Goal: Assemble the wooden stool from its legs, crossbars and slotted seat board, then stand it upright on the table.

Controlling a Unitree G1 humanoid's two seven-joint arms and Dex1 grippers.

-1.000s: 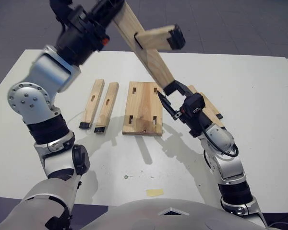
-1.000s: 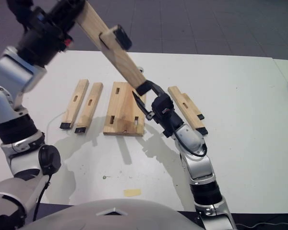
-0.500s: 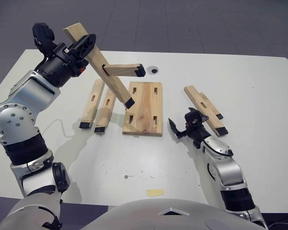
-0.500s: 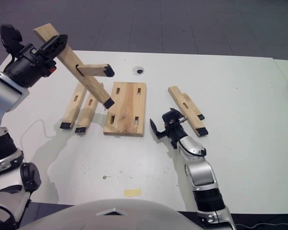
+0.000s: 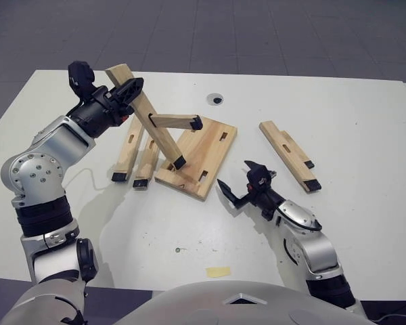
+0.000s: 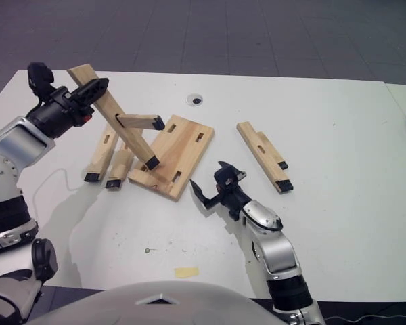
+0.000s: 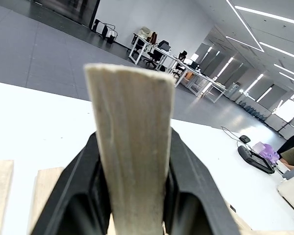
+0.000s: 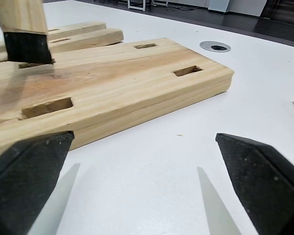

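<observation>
The left arm is raised, elbow bent, its gripper (image 5: 127, 90) clamped on a stool leg (image 5: 155, 125). The right arm reaches low and forward, gripper (image 5: 233, 174) spread wide.

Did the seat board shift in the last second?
Yes. The seat board has turned: its near end swung toward the two loose legs at left, which stayed put.

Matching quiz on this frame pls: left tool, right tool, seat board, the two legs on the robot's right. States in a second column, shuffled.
1 left tool
2 right tool
3 seat board
4 right legs

A flat on the table, slots up
B open, low over the table beside the board
C side by side on the table, clear of the board
D shut on a leg

Pairs: 1-D, 2-B, 3-A, 4-C
</observation>
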